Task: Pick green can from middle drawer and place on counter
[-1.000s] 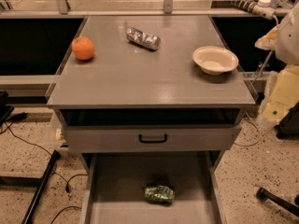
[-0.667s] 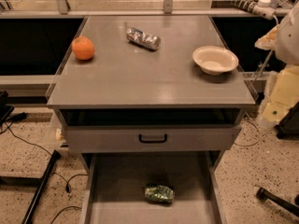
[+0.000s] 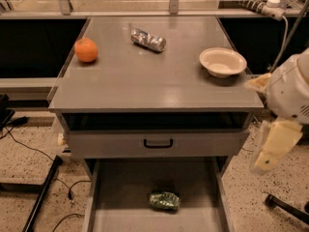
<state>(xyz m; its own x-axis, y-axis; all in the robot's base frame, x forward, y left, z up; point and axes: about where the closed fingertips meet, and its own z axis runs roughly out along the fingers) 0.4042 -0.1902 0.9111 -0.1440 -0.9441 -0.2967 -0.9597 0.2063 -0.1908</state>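
Note:
The green can (image 3: pixel 164 200) lies on its side on the floor of the open middle drawer (image 3: pixel 120 197), near the middle, at the bottom of the view. The counter (image 3: pixel 145 81) is the grey cabinet top above it. My gripper (image 3: pixel 272 149) hangs as a pale cream part under the white arm body (image 3: pixel 292 86) at the right, beside the cabinet's front right corner. It is well above and to the right of the can and apart from it.
On the counter lie an orange (image 3: pixel 86 50) at the left, a silver-grey can (image 3: pixel 148 39) on its side at the back, and a cream bowl (image 3: pixel 222 62) at the right. A closed drawer front with a black handle (image 3: pixel 158 143) sits above the open drawer. Cables lie on the floor at the left.
The arm and gripper have moved down and slightly left along the cabinet's right side. The green can and the things on the counter have not moved.

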